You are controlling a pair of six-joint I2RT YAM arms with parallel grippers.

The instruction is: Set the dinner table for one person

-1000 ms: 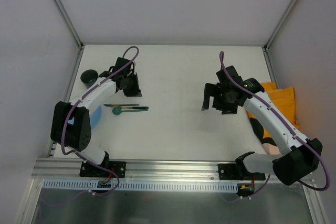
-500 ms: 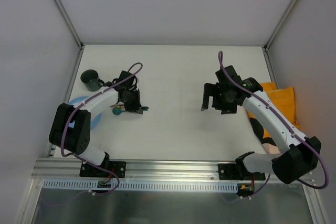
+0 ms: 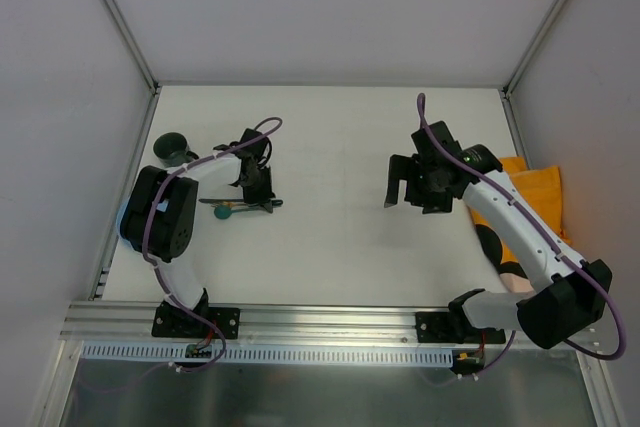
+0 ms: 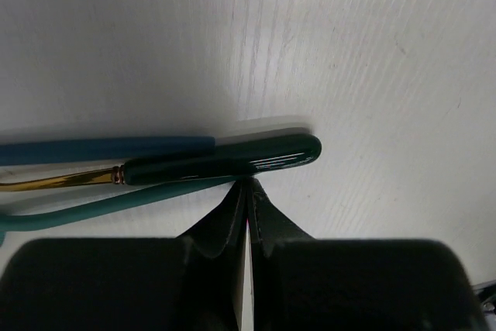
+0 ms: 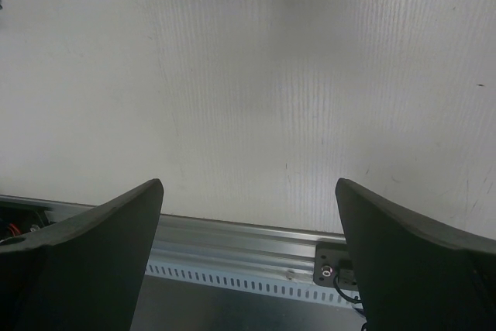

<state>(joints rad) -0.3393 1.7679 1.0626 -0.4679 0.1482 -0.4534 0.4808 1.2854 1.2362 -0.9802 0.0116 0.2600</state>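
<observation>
Little of the setting is done, as far as can be judged. The dinner table [image 3: 330, 147] lies bare through its middle, and nothing there looks like a laid place. The orange placemat [image 3: 535, 182] is bunched against the right edge. The dark green cup [image 3: 172, 149] stands near the far-left corner. The cutlery lies in one bundle toward the left edge: a dark green handle [image 4: 225, 162] with a gold neck, a blue handle [image 4: 108, 149] and a teal handle [image 4: 77, 211], side by side and touching. I cannot make out a plate, since the left arm covers that patch. The mat, plate, cup and cutlery all appear to need placing. The left gripper [image 4: 248, 191] is low, its fingers pressed together with nothing between them, the tips right at the dark green handle. The right gripper [image 5: 248, 184] hangs over bare tabletop right of the middle, spread wide and empty, with the aluminium rail [image 5: 232, 246] of the near edge below it. A second ago the left gripper was beyond the cutlery, toward the far edge, and a blue plate showed under its forearm. It has since come down to the bundle and the arm has folded in. The cup, cutlery and right arm have hardly shifted.
</observation>
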